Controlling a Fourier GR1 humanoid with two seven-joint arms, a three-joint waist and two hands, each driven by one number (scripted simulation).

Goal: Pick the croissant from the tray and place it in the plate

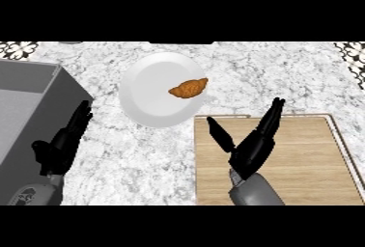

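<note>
The golden-brown croissant (pixel 189 88) lies on the white plate (pixel 151 99), near its right rim. The wooden tray (pixel 314 159) sits at the lower right with nothing on its bare surface. My right hand (pixel 251 150) hovers over the tray's left part, open, with its fingers pointing up and to the right, toward the tray's far edge and its thumb spread to the left. A clear gap separates it from the croissant. My left hand (pixel 63 143) rests open at the left, fingers up, beside the grey box.
A grey box (pixel 28 111) fills the left edge, close to my left hand. The marble counter (pixel 285 77) stretches behind the tray and between plate and tray. Patterned tiles show at the top corners.
</note>
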